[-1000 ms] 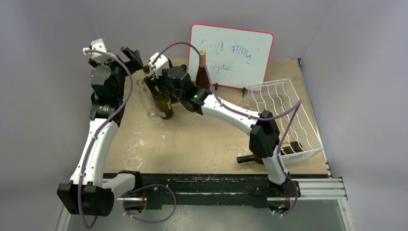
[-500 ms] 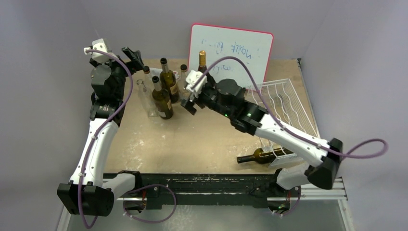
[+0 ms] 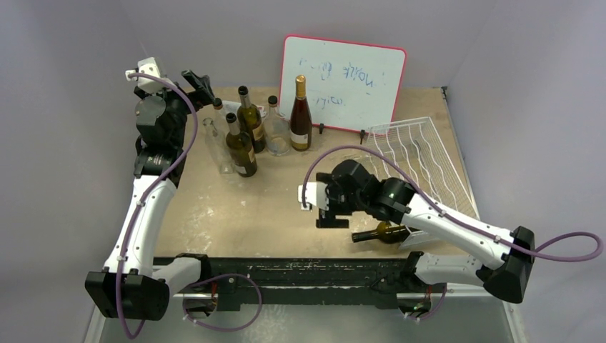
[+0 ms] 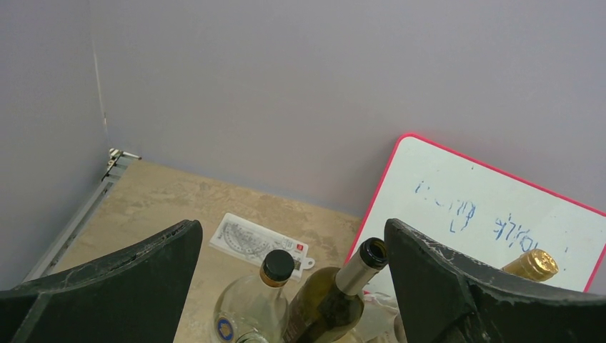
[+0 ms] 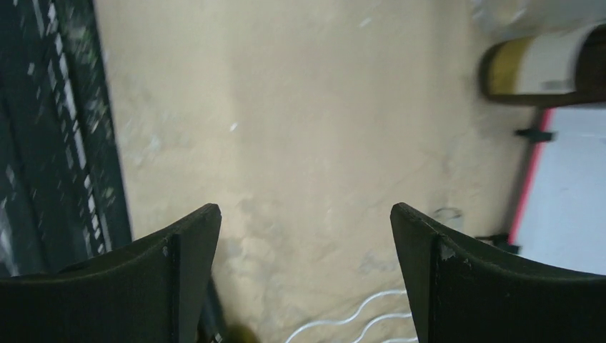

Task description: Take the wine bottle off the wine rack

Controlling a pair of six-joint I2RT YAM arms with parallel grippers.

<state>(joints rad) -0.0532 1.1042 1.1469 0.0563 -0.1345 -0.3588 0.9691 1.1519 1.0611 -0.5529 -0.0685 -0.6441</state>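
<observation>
wine bottle (image 3: 380, 232): lies on its side at near-left corner of wine rack (image 3: 429, 168), approx 5 o'clock on table (image 3: 271, 207); base end hid under R forearm (image 3: 443, 218), so can't tell if it sits in a cradle.
axis: long axis runs 3–9 o'clock; neck & mouth point to 9, sticking out past rack's L side over bare tabletop.
R gripper (image 3: 325, 209): near the mouth, at its 10 o'clock, not touching; jaws wide, nothing btwn.
in the way: R forearm crosses over bottle's body.
rack: stretches from bottle toward 12–1 o'clock.
upright btls (image 3: 241, 150): cluster at 11 o'clock, well apart from bottle.
L gripper (image 3: 200, 83): 10 o'clock, beside that cluster; jaws wide, empty.
whiteboard (image 3: 346, 78): 12 o'clock, at back wall.
</observation>
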